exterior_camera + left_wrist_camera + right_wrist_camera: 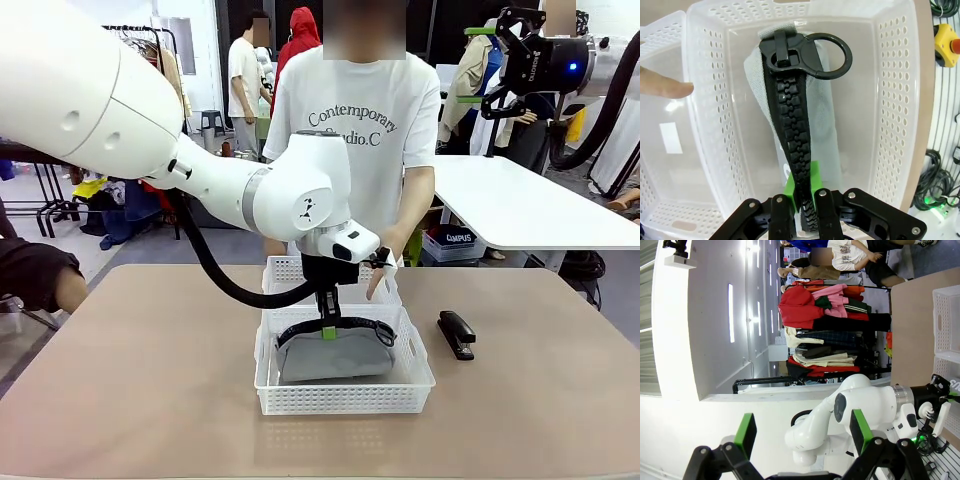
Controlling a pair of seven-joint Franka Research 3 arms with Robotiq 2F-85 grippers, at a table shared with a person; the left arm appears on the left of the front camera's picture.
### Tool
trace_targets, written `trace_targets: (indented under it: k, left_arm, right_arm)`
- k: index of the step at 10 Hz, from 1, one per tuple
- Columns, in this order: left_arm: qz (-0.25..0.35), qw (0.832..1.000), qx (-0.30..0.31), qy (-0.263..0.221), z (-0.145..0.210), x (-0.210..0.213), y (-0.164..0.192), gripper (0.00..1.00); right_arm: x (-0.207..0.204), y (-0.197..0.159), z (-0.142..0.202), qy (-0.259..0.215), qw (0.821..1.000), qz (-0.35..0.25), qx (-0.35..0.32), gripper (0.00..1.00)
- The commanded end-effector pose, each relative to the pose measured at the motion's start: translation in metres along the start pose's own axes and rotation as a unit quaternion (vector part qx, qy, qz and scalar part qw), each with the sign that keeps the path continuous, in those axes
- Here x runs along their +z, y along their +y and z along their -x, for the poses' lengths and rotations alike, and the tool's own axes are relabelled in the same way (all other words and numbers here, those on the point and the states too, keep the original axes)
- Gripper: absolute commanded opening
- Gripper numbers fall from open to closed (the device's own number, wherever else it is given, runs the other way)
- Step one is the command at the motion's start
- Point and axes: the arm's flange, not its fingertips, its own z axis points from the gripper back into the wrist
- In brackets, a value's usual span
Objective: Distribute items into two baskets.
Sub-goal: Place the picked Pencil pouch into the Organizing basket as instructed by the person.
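- nearest us, the larger basket stands on the bench with the grey pouch inside it.
- our left tool is clamped on the pouch's black zipper strip.
- the stapler lies on the bench just right of that basket.
- the smaller basket sits just behind, with the person's hand at it.
- our right tool hangs high, fingers spread apart.

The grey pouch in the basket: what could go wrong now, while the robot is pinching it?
The left gripper pinches the zipper strip of the pouch; if it rises before opening, the pouch may lift out of the near basket. The person's hand is at the far basket, close to the left arm, and might get bumped.
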Motion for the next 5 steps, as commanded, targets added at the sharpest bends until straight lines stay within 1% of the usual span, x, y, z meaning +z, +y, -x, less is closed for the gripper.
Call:
trace_targets:
  k: [1,5]
  left_arm:
    - [0.003,1.0,0.01,-0.016,0.006,-0.0024,-0.0038,0.14]
    - [0.001,1.0,0.019,-0.012,0.0058,0.0008,-0.0047,0.91]
  right_arm:
    - [0.0007,0.0019,0.0025,-0.001,1.0,-0.003,0.0,1.0]
    - [0.0007,0.0019,0.0025,-0.001,1.0,-0.003,0.0,1.0]
